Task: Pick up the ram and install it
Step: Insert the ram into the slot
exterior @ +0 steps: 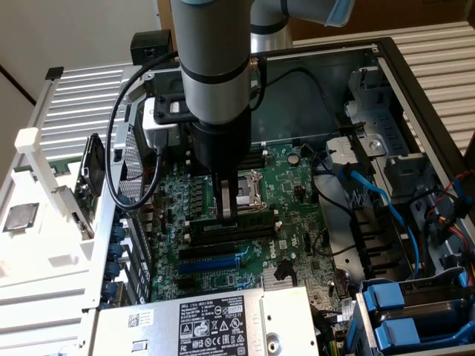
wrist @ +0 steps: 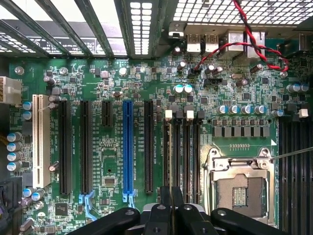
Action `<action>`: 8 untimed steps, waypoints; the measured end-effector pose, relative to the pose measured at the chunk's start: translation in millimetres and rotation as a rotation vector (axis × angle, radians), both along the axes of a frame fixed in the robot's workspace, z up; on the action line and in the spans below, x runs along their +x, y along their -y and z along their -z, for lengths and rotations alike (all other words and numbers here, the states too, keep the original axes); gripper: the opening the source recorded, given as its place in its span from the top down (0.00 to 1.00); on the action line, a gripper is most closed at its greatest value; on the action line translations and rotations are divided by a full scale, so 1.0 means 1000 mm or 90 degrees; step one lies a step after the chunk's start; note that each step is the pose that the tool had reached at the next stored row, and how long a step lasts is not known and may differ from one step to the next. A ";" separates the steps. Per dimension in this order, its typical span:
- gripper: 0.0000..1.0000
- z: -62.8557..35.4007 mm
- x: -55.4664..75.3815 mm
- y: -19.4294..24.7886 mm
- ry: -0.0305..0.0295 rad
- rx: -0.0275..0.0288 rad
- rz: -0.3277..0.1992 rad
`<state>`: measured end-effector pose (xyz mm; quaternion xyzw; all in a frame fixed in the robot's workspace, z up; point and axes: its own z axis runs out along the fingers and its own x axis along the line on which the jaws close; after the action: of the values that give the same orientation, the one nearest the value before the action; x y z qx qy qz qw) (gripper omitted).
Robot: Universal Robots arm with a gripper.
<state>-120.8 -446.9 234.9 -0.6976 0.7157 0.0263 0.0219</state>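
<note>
Over the memory slots (wrist: 181, 152), jaws closed; ram's position unclear.

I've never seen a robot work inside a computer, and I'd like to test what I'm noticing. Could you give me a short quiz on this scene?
1. True or false: the computer case has its side cover on.
2. The gripper hangs right over which part? A) the black memory slots with white end clips, B) the blue drive trays, C) the labelled power supply.
3. Fill in: among the long black expansion slots on the motherboard, one slot is coloured ____.

Key: 1 false, the case is open and the board is in plain sight; 2 A; 3 blue.
</note>
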 end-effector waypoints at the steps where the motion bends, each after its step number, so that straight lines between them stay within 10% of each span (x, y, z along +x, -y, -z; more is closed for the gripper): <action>1: 0.88 0.0002 0.000 0.0000 0.0000 0.0000 0.000; 8: 0.88 0.0016 0.000 0.0000 0.0000 0.0000 0.000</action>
<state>-120.8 -446.9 233.4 -0.6976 0.7157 0.0263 0.0219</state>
